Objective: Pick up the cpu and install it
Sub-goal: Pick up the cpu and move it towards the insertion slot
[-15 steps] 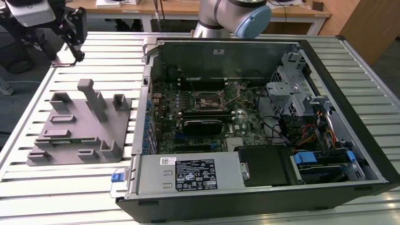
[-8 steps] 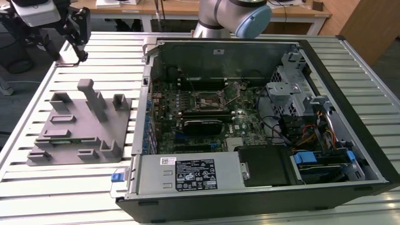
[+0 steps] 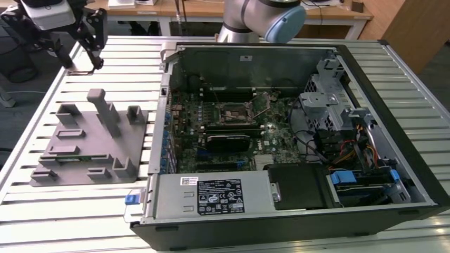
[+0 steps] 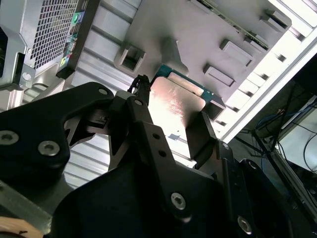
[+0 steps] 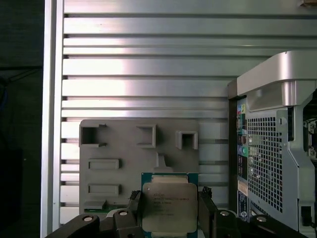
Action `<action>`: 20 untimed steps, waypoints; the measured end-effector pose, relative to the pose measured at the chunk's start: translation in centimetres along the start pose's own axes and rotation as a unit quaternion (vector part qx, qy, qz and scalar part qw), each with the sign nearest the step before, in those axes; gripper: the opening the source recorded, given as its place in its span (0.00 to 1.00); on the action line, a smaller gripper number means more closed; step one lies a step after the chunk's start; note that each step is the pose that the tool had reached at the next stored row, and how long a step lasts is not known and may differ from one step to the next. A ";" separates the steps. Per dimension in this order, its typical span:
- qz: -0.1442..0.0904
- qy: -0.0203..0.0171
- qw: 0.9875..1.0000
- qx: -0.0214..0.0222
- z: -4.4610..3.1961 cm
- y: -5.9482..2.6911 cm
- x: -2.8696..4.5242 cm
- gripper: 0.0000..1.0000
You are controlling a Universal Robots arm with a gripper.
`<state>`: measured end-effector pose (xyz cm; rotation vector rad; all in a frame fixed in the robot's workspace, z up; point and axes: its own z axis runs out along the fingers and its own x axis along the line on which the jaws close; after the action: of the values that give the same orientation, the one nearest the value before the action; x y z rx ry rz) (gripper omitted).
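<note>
At the exterior view's left, the end effector [image 3: 84, 67] hangs over the slatted desk [image 3: 84, 203], beyond the grey fixture [image 3: 84, 142]. In the first wrist view its fingers [image 5: 134, 202] are clamped on opposite edges of the cpu [image 5: 169, 206], silvery top showing, raised off the desk. The open computer case [image 3: 246, 60] lies to the right.

In the exterior view, bare slatted metal table [image 3: 126, 74] surrounds the black gripper [image 3: 83, 67] clasping the silvery square cpu [image 5: 168, 206], with grey plastic fixture posts [image 3: 98, 105] at its 6 o'clock and the open black computer case [image 3: 281, 234] at 4.
</note>
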<state>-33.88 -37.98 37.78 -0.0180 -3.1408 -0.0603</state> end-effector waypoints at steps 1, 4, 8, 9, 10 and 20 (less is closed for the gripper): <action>0.000 0.000 1.000 0.000 0.00 0.00 -0.10 0.54; 0.000 0.000 1.000 0.000 0.00 0.01 -0.42 0.54; 0.000 0.000 1.000 0.000 0.00 0.02 -0.85 0.54; 0.000 0.000 1.000 0.000 0.00 0.02 -0.96 0.54; 0.000 0.000 1.000 0.000 0.00 0.02 -1.07 0.54; 0.000 0.000 1.000 0.000 0.00 0.04 -2.42 0.54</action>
<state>-31.46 -37.96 37.78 -0.0180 -3.1407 -0.0602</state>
